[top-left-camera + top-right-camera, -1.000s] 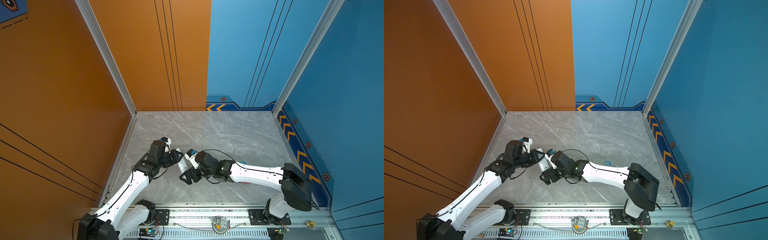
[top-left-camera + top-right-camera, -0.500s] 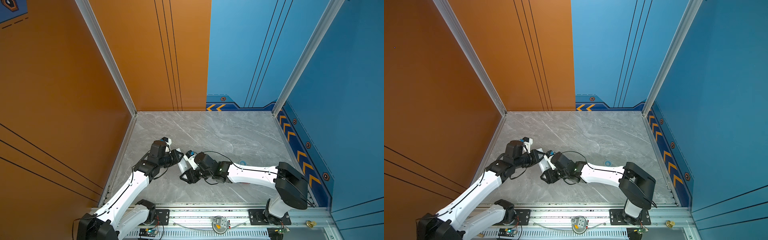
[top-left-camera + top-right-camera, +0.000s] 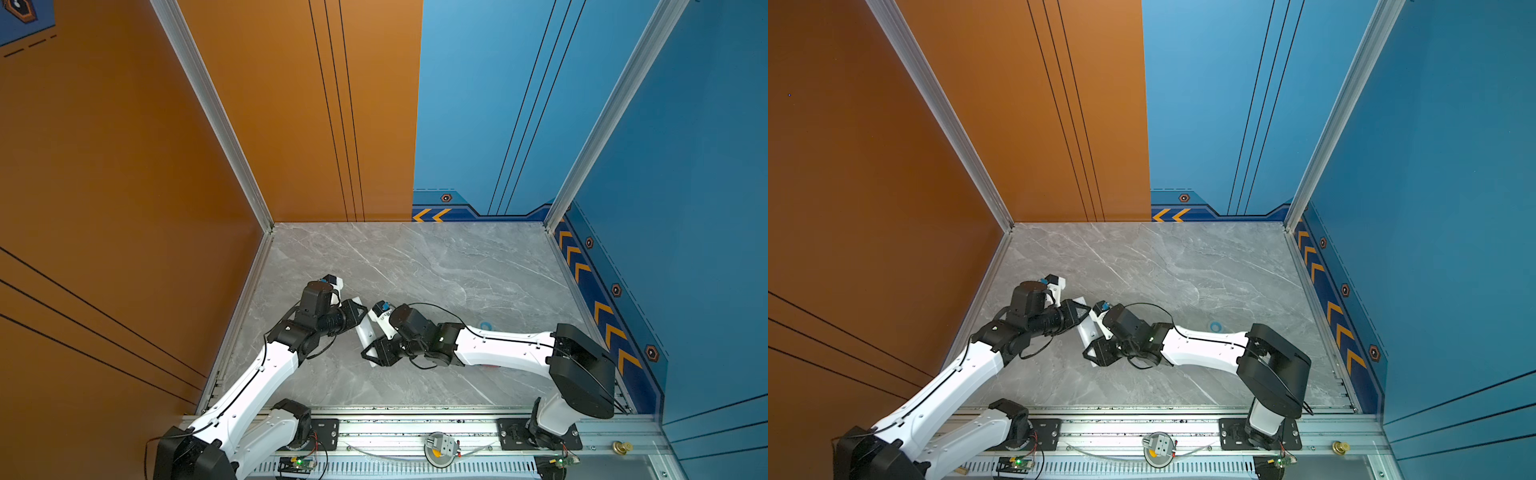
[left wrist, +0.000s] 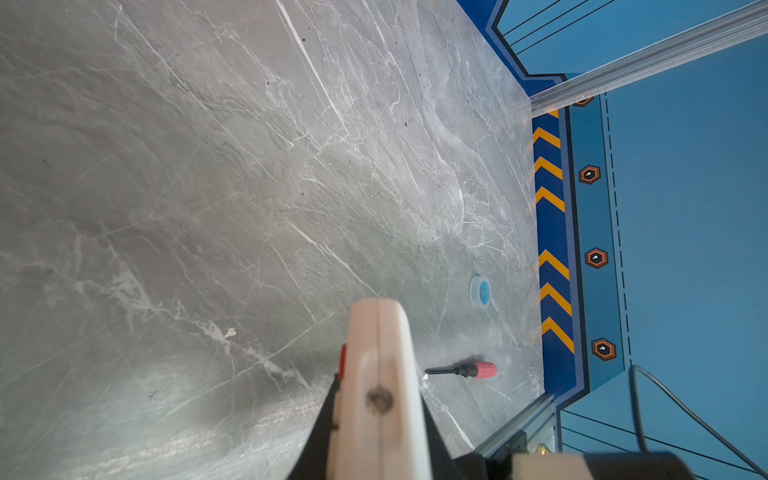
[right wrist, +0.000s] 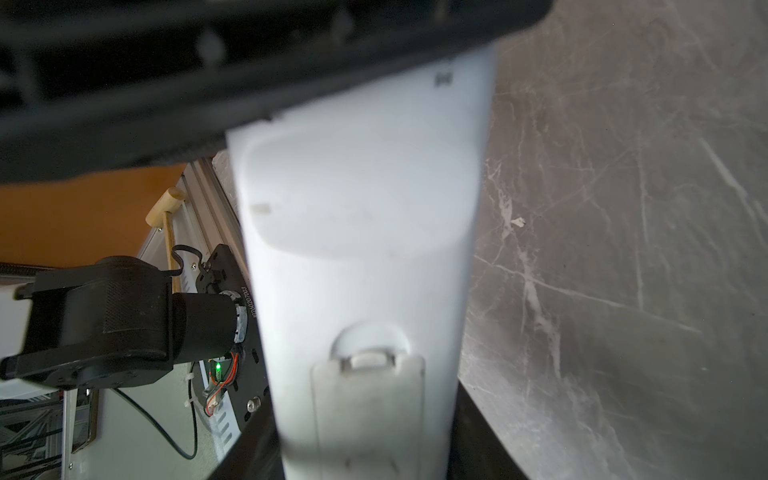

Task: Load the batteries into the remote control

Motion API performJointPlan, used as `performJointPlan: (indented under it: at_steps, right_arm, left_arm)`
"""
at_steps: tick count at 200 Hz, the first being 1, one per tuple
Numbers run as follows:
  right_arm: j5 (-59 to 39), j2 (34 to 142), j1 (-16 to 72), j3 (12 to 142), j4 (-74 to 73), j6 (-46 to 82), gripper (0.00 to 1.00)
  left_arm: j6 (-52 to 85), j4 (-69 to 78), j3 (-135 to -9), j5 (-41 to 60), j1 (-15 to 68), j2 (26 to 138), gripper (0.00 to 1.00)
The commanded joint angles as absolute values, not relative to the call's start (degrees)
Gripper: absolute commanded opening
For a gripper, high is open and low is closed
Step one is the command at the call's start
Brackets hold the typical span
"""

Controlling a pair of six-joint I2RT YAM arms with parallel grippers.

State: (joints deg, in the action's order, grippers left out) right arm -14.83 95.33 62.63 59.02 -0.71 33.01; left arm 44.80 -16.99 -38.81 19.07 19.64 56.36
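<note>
Remote control [image 3: 365,332] appears lifted off the marble table [image 3: 436,266], bridged between the two arms left of centre and not far from the front rail [image 3: 415,420]. In both top views it reads as a short white strip. Left gripper [image 3: 360,309] is clamped on its far end: the left wrist view has it edge-on between the dark jaws. Right gripper [image 3: 374,356] has its jaws set either side of the near end. The right wrist view shows them hard by the edges, but I cannot tell whether they bear on it. Risks: if the left jaws let go before the right ones truly grip, the remote control drops or swings. If both hold and the arms pull out of line, the slim body may twist or slide in the pads. Battery cover [image 5: 368,415] is shut with its latch tab [image 5: 368,358] seated, and the right jaws sit beside it, so they could pin it when it must come off. No batteries show in any view; only a red-handled screwdriver [image 4: 461,369] and a blue ring [image 4: 480,292] lie on the table's right side. Orientation: the long axis runs from the left gripper toward the rail, slanting slightly rightward. The plain back faces the right wrist camera, cover end at the right gripper. A red button [image 4: 342,361] shows on one flank.
</note>
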Motion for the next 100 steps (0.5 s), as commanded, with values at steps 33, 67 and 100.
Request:
performJointPlan:
  at_steps: [33,67,100]
  right_arm:
    - [-15.6,94.8,62.5,58.3,-1.5,32.3,0.21]
    - [-15.8,93.8,62.3,57.9,-1.6,31.9,0.17]
    - [-16.0,92.7,61.7,57.4,-1.4,31.4,0.16]
  left_arm:
    - [44.8,-14.1,-39.1,20.6,20.3,55.0,0.40]
    - [44.7,-13.4,-38.9,22.1,20.1,54.1,0.61]
    - [44.3,-13.7,-38.6,23.5,19.5,52.8,0.72]
